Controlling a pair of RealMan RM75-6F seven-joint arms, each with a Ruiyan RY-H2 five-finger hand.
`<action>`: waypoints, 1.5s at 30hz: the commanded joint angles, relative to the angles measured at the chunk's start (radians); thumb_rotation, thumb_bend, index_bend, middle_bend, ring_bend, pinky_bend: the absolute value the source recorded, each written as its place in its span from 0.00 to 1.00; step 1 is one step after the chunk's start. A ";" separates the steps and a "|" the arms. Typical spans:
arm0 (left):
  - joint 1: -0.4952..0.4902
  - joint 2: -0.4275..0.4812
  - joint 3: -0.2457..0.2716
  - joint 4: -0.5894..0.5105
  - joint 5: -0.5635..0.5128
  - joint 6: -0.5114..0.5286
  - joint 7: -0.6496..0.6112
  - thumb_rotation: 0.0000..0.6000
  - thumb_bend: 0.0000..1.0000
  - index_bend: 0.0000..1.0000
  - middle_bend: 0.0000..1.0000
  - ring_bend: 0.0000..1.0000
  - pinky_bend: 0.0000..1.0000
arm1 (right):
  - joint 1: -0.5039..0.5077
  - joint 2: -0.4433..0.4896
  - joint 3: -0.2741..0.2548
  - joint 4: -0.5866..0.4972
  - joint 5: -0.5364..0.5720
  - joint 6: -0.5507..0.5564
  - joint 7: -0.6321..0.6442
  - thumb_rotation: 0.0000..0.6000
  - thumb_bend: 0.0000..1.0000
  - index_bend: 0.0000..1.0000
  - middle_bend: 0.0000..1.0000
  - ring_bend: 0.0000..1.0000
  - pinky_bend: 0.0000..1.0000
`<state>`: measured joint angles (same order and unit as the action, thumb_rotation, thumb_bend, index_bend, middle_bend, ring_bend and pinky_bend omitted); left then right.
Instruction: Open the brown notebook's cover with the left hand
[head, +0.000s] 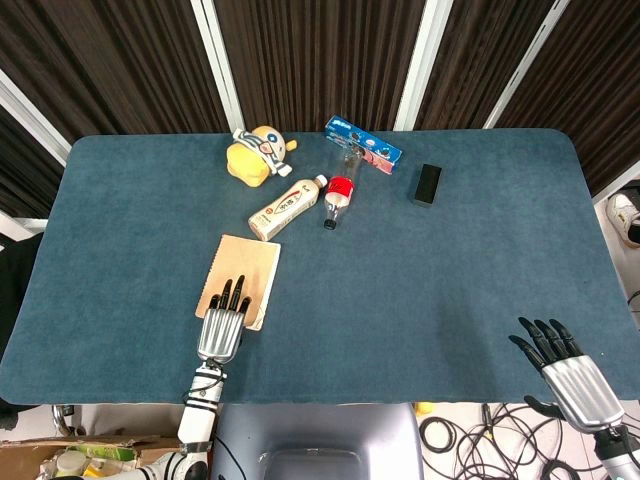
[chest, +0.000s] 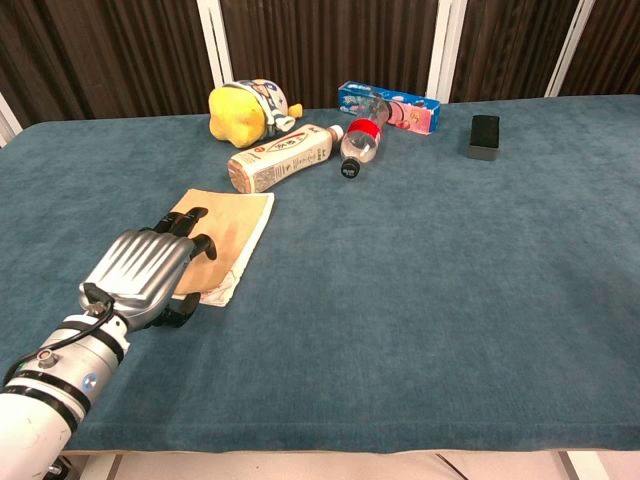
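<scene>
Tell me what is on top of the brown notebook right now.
The left hand rests over the near end of the brown notebook, fingers on the cover. The part under the hand is hidden; the far half is bare.

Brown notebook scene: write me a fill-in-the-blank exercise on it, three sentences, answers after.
1. The left hand rests on the near end of the brown ____.
2. The notebook cover is still ____.
3. The small black box lies on the ____ table.

Answers: notebook; closed; blue
</scene>
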<state>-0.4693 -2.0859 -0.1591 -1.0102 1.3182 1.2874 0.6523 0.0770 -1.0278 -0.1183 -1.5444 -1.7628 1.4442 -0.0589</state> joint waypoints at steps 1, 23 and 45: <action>0.000 -0.001 0.000 0.001 0.001 0.001 -0.004 1.00 0.33 0.33 0.03 0.07 0.31 | 0.000 0.001 -0.001 0.000 0.000 0.000 -0.001 1.00 0.00 0.18 0.00 0.00 0.02; -0.018 -0.060 -0.004 0.115 0.046 0.027 -0.142 1.00 0.34 0.41 0.09 0.13 0.32 | -0.002 0.002 0.000 0.003 -0.002 0.008 0.008 1.00 0.00 0.18 0.00 0.00 0.02; -0.041 -0.060 -0.064 0.140 0.071 0.110 -0.210 1.00 0.47 0.68 0.23 0.22 0.36 | -0.009 0.003 -0.001 0.003 -0.002 0.018 0.009 1.00 0.00 0.18 0.00 0.00 0.02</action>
<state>-0.5082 -2.1530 -0.2117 -0.8573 1.3966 1.3967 0.4515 0.0678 -1.0251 -0.1195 -1.5411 -1.7647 1.4621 -0.0496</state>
